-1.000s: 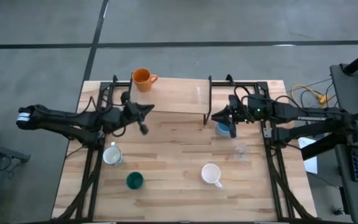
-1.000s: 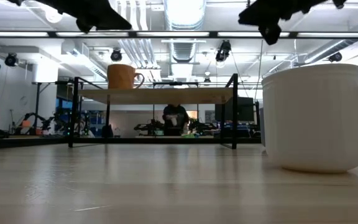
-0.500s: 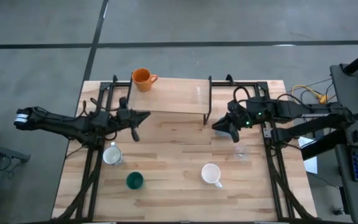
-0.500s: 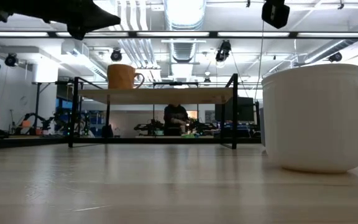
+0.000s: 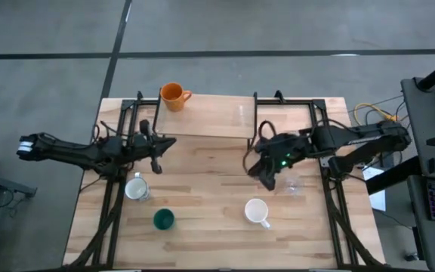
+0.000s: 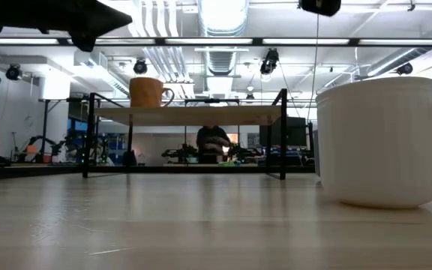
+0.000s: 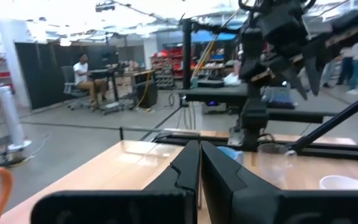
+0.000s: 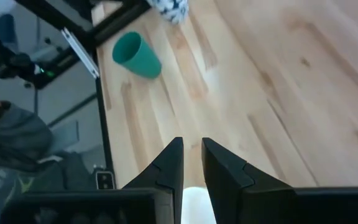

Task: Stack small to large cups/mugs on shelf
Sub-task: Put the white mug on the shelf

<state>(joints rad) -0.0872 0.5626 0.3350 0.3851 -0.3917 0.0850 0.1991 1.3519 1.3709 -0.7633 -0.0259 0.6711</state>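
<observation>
The orange mug [image 5: 173, 95] stands on the far left corner of the shelf [image 5: 210, 117]. The white mug with dark markings [image 5: 136, 188], the dark green cup [image 5: 163, 220], the plain white mug [image 5: 257, 212] and the clear glass [image 5: 293, 183] stand on the tabletop. The light blue mug [image 7: 230, 155] shows only in the left wrist view. My left gripper [image 5: 157, 165] is shut and empty, in the air near the shelf's left front. My right gripper [image 5: 266, 180] is slightly open and empty, above the table between the shelf and the plain white mug.
The shelf's black legs [image 5: 252, 125] stand close to both arms. Bare tabletop [image 5: 210, 181] lies between the two grippers. A person [image 6: 213, 142] is in the room far behind the table. Black frame rails [image 5: 112, 204] run along the table's left and right sides.
My right gripper has gone from the light blue mug by the shelf's right leg toward the table's near edge and turned to point down at the table. My left gripper has drawn back toward the table's left and near edges. No cup has moved.
</observation>
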